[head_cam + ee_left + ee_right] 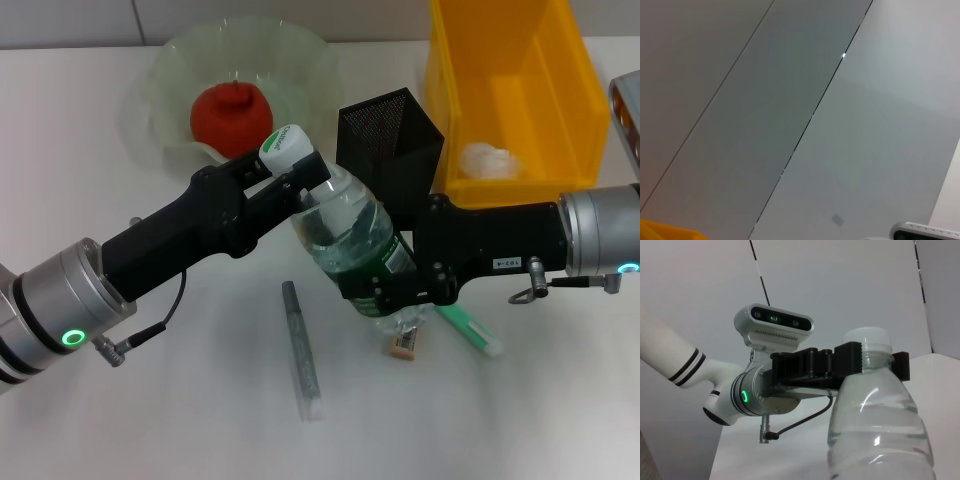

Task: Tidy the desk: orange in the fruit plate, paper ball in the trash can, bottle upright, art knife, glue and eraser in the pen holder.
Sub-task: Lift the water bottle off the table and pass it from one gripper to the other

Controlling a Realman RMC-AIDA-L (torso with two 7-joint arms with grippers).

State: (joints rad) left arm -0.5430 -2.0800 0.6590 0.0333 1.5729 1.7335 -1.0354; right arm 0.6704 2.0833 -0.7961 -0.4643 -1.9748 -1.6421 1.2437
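Head view: the bottle (345, 232) is held tilted, its neck clamped by the left gripper (290, 170), its lower body by the right gripper (395, 290); a handover from right to left is judged underway. Right wrist view: the cap is seen pinched; release by the right gripper is needed next.

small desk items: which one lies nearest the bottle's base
The tan eraser, just below the bottle; the grey pen-like stick and green one lie farther out.

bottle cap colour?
White with green on the bottle cap; head view shows it best.
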